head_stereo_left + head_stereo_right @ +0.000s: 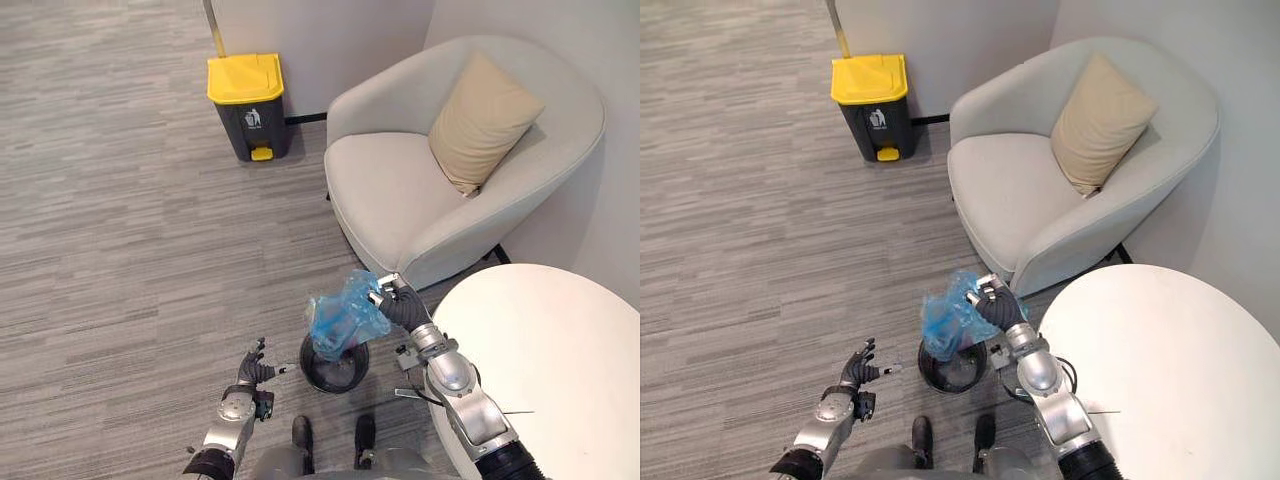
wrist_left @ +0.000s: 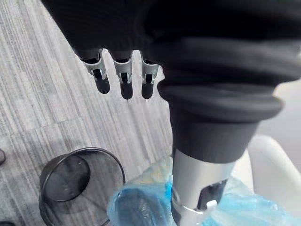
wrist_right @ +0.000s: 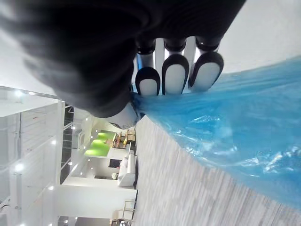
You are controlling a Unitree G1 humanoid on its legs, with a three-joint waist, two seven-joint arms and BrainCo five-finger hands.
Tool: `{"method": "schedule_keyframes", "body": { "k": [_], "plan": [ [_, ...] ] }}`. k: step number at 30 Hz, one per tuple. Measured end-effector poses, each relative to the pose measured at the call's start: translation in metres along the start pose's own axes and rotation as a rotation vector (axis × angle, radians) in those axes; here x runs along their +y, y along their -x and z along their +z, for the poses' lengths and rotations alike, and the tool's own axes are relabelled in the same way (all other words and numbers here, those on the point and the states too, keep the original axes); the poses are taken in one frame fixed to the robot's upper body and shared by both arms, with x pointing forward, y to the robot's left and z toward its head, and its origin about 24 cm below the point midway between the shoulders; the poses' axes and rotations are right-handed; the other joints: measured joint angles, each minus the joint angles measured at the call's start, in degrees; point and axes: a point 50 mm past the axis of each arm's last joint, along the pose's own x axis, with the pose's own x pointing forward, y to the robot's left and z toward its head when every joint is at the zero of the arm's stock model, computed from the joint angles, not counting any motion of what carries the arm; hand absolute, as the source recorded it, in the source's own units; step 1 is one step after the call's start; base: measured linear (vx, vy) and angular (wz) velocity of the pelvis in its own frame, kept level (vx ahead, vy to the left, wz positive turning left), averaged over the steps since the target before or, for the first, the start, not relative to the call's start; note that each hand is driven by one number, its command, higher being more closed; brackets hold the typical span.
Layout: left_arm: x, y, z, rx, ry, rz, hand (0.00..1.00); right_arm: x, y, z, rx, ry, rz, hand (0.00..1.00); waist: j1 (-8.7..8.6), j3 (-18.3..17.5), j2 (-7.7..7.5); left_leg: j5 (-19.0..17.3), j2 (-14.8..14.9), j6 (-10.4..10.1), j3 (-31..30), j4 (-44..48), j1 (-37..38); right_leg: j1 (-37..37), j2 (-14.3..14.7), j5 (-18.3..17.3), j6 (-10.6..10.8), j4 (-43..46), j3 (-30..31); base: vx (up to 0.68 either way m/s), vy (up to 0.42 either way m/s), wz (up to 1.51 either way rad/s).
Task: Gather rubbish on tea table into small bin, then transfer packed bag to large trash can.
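A blue plastic rubbish bag (image 1: 340,315) hangs lifted out of the small black bin (image 1: 334,368) on the floor, its bottom still at the bin's mouth. My right hand (image 1: 394,304) is shut on the bag's gathered top; in the right wrist view the curled fingers (image 3: 175,76) pinch the blue film (image 3: 235,127). My left hand (image 1: 253,372) hovers open and empty to the left of the bin, its fingers (image 2: 123,77) beside the bin (image 2: 80,186). The large grey trash can with a yellow lid (image 1: 248,105) stands far ahead by the wall.
A round white tea table (image 1: 545,350) is at the lower right, beside my right arm. A beige armchair (image 1: 440,170) with a tan cushion (image 1: 484,122) stands beyond the bin. Grey carpet stretches open between the small bin and the large can.
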Motion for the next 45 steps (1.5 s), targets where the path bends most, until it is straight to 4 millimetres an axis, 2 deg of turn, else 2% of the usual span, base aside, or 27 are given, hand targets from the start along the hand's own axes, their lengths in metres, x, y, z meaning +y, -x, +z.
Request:
{"method": "schedule_keyframes", "body": {
  "k": [2, 3, 5, 8, 13, 21, 26, 33, 36, 45],
  "plan": [
    [0.005, 0.007, 0.016, -0.098, -0.018, -0.001, 0.0, -0.002, 0.001, -0.001, 0.005, -0.013, 0.017, 1.0, 0.17, 0.0, -0.02, 0.1, -0.1, 0.0, 0.1, -1.2, 0.6, 0.1, 0.0, 0.1, 0.0, -0.4, 0.4, -0.06, 0.028, -0.1],
    [0.013, 0.022, 0.029, -0.204, -0.016, 0.001, 0.0, -0.006, 0.003, -0.002, 0.011, -0.016, 0.015, 1.0, 0.12, 0.0, -0.08, 0.3, -0.2, -0.1, 0.0, -1.8, 1.0, 0.2, 0.1, 0.1, 0.1, -0.4, 0.6, -0.06, 0.031, -0.1],
    [0.021, 0.036, 0.044, -0.315, -0.056, -0.009, 0.0, -0.016, 0.005, -0.003, 0.019, -0.016, -0.001, 1.0, 0.3, -0.6, 0.11, 0.3, -0.3, -0.3, 0.0, -2.1, 1.0, 0.2, 0.1, 0.3, 0.2, -0.8, 0.7, -0.03, 0.031, -0.02],
    [0.018, 0.041, 0.04, -0.315, -0.085, -0.03, 0.0, -0.025, 0.007, -0.003, 0.017, -0.011, -0.004, 1.0, 0.56, -2.2, 0.71, 0.7, -0.5, -0.2, -0.4, -2.8, 2.0, 1.3, 0.1, 0.6, -0.1, -1.6, 0.5, 0.01, 0.035, 0.06],
    [0.003, 0.046, 0.057, -0.413, -0.148, -0.085, 0.0, -0.027, 0.008, -0.002, 0.012, -0.008, 0.01, 1.0, 0.22, -2.9, 0.37, 1.1, -0.5, 0.3, -1.0, -3.6, 2.9, 2.4, 0.2, 0.7, -0.3, -2.4, 0.3, 0.01, 0.011, 0.03],
    [-0.005, 0.044, 0.078, -0.501, -0.205, -0.133, 0.0, -0.028, 0.006, 0.0, 0.005, 0.003, 0.037, 1.0, 0.21, -3.3, 0.24, 1.3, -0.7, 0.5, -1.5, -4.2, 4.3, 3.7, 0.2, 0.8, -0.3, -2.8, 0.6, 0.0, 0.021, -0.02],
    [-0.013, 0.044, 0.086, -0.546, -0.281, -0.196, 0.0, -0.016, -0.002, 0.007, -0.023, -0.01, 0.115, 1.0, 0.08, -4.1, -0.12, 1.3, -0.8, 0.5, -1.3, -4.2, 4.4, 4.2, 0.3, 1.8, -0.3, -4.3, 0.9, -0.01, 0.015, -0.01],
    [-0.023, 0.042, 0.101, -0.606, -0.345, -0.227, 0.0, -0.012, -0.011, 0.019, -0.075, -0.027, 0.165, 1.0, 0.03, -4.2, -0.29, 1.3, -0.9, 0.5, -1.3, -4.4, 4.4, 4.3, 0.3, 2.1, -0.3, -4.7, 1.1, -0.01, 0.007, -0.01],
    [-0.029, 0.042, 0.106, -0.634, -0.388, -0.252, 0.0, -0.004, -0.013, 0.03, -0.122, -0.037, 0.223, 1.0, -0.04, -4.2, -0.36, 1.3, -0.9, 0.5, -1.2, -4.5, 4.4, 4.3, 0.3, 2.1, -0.3, -4.8, 1.1, 0.0, 0.0, 0.0],
    [-0.039, 0.042, 0.11, -0.668, -0.475, -0.264, 0.0, 0.011, -0.018, 0.043, -0.182, -0.094, 0.289, 1.0, -0.24, -4.7, -1.0, 1.4, -1.0, 0.5, -1.1, -5.2, 4.9, 4.5, 0.3, 2.1, -0.3, -5.1, 1.4, 0.0, 0.002, 0.0]
  ]
}}
